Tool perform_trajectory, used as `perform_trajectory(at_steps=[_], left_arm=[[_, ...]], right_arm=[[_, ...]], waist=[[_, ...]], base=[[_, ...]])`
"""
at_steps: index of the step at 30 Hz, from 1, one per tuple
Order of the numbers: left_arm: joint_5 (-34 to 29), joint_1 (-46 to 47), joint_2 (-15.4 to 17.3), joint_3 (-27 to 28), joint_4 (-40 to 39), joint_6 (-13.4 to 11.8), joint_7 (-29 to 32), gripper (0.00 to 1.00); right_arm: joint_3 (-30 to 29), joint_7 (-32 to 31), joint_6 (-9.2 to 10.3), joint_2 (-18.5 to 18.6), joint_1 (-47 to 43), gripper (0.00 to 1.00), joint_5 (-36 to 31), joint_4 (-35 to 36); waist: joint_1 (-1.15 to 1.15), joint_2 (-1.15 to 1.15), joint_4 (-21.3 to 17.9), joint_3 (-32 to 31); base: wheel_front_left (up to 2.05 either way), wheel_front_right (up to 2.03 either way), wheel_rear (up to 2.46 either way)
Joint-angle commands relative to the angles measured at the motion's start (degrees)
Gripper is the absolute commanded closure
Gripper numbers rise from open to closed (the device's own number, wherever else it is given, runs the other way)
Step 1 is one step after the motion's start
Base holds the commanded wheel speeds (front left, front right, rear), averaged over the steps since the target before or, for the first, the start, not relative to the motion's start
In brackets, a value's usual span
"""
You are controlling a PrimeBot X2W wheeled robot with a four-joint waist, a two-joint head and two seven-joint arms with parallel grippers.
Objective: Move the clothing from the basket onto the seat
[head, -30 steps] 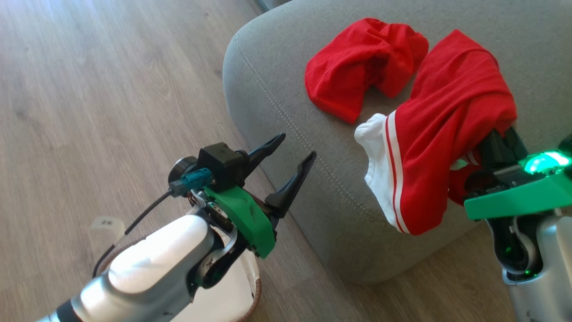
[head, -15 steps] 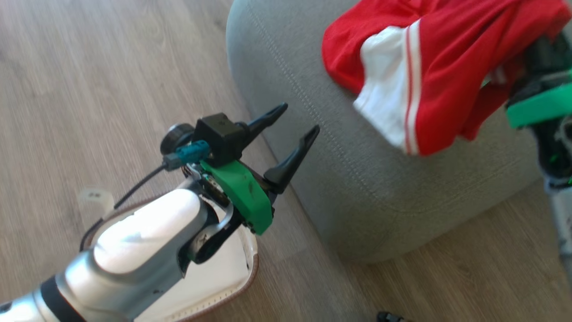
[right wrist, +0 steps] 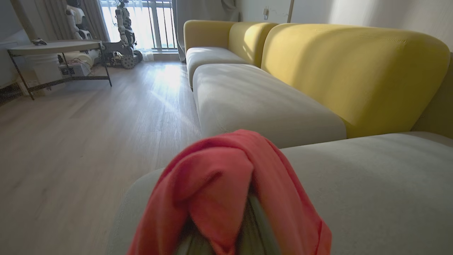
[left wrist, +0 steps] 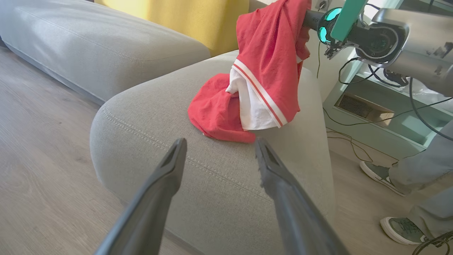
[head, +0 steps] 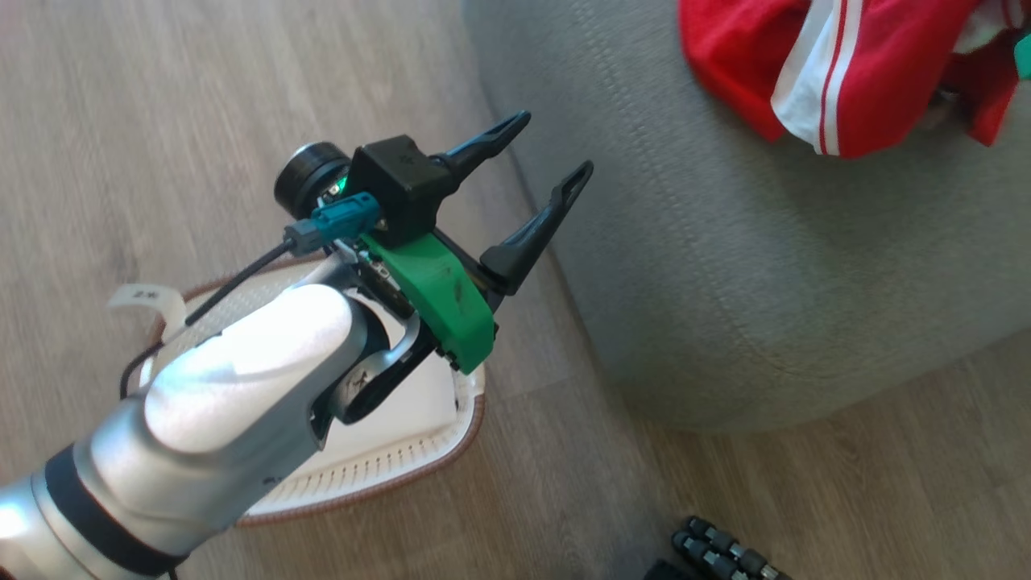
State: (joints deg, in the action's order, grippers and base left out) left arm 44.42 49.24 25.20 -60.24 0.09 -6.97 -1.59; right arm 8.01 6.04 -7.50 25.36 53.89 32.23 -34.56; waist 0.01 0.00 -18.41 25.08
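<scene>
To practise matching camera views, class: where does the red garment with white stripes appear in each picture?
Head view: red soft garment with white stripes, top right, over the grey-green fabric sofa cushion.
Left wrist view: garment hanging upper centre.
Right wrist view: garment bunched at bottom centre.
Shared landmark: the cushion.

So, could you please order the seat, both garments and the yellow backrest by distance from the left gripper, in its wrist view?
1. Seat, just ahead of left gripper.
2. Plain red garment and striped garment, centre: too close to call.
3. Yellow backrest, behind them.
</scene>
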Motion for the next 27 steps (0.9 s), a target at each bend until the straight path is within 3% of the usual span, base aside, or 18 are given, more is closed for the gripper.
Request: perform_trajectory(at_steps=[1,9,17,18,19,21,22,23,24,27], left_arm=[[-0.68,2.78,1.14,2.64,-2.03,0.44,0.3,0.0],[-1.14,4.62,0.11,2.63,-1.54,1.09,-0.2,0.0],[-0.69,4.29,-0.43,2.73,0.02,1.25,-1.39,0.0],[-0.62,4.19,-0.47,2.73,0.18,1.22,-1.49,0.0],[-0.55,4.06,-0.51,2.73,0.31,1.18,-1.62,0.0],[-0.36,3.71,-0.58,2.7,0.59,1.1,-1.84,0.0],[-0.28,3.51,-0.61,2.66,0.72,1.06,-1.95,0.0],[-0.21,3.29,-0.68,2.59,0.87,1.04,-2.1,0.0],[-0.09,3.07,-0.71,2.57,1.0,1.0,-2.23,0.0],[0.24,2.33,-0.75,2.5,1.39,0.87,-2.62,0.0]], right_arm=[[0.31,-0.16,0.01,1.36,1.47,1.0,-0.35,0.77],[3.69,-4.91,0.01,1.98,7.15,1.0,-3.42,-14.52],[8.01,-18.08,0.01,1.23,9.53,1.0,-1.87,-24.14],[8.41,-18.62,0.01,1.22,9.7,0.95,-1.45,-24.23],[8.86,-18.89,0.01,1.21,9.81,0.76,-1.09,-24.19],[9.6,-19.33,0.01,1.12,9.78,0.55,-0.07,-24.06],[10.04,-19.42,0.01,1.18,9.69,0.37,0.31,-23.98],[10.5,-19.46,0.01,1.31,9.54,0.07,0.63,-23.9],[10.98,-19.57,0.01,1.39,9.36,0.0,0.97,-23.8],[12.7,-19.69,0.01,1.78,8.65,0.0,1.85,-23.09]], waist=[[-0.01,0.0,2.03,2.16],[-0.01,0.0,5.17,4.76],[-0.01,0.0,6.06,3.58],[-0.01,0.0,6.05,3.27],[-0.01,0.0,6.01,2.93],[-0.01,0.0,5.87,2.15],[-0.01,0.0,5.77,1.7],[-0.01,0.0,5.69,1.17],[-0.01,0.0,5.54,0.66],[-0.01,0.0,5.09,-1.03]], base=[[0.0,0.0,0.0],[0.0,0.0,0.0],[0.0,0.0,0.0],[0.0,0.0,0.0],[0.0,0.0,0.0],[0.0,0.0,0.0],[0.0,0.0,0.0],[0.0,0.0,0.0],[0.0,0.0,0.0],[0.0,0.0,0.0]])
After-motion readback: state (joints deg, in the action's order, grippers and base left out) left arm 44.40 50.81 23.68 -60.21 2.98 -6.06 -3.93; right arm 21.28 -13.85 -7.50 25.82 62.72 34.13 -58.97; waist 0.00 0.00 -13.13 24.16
